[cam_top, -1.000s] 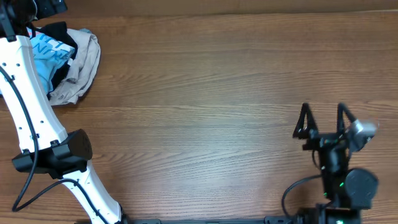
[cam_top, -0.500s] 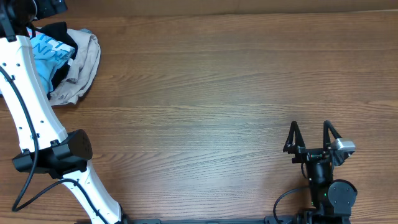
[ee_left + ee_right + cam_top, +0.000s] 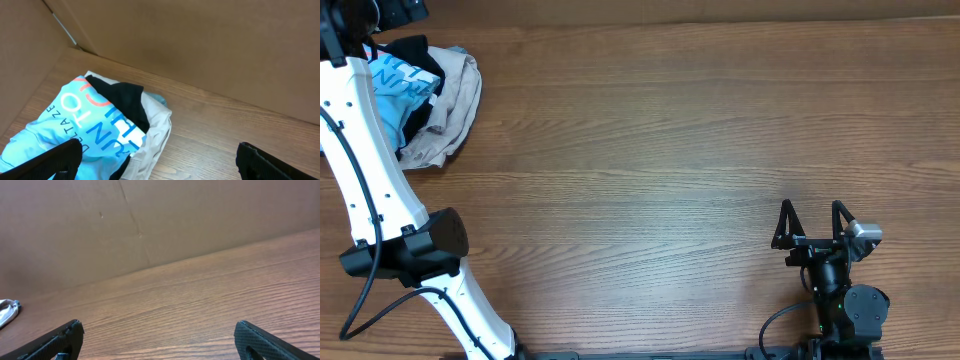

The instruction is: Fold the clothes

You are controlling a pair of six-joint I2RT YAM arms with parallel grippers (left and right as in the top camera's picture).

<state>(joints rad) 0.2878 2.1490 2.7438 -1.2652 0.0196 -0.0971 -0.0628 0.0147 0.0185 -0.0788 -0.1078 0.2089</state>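
Both claws gape wide and grip nothing: the left gripper (image 3: 159,161) hangs near the sky-blue T-shirt (image 3: 55,127), the right gripper (image 3: 811,226) over the wooden table (image 3: 650,150).

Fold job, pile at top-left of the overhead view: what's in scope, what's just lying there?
In the job:
- sky-blue T-shirt with printed lettering, crumpled

Just lying about:
- black garment, partly under the T-shirt
- beige garment, bunched in the same pile
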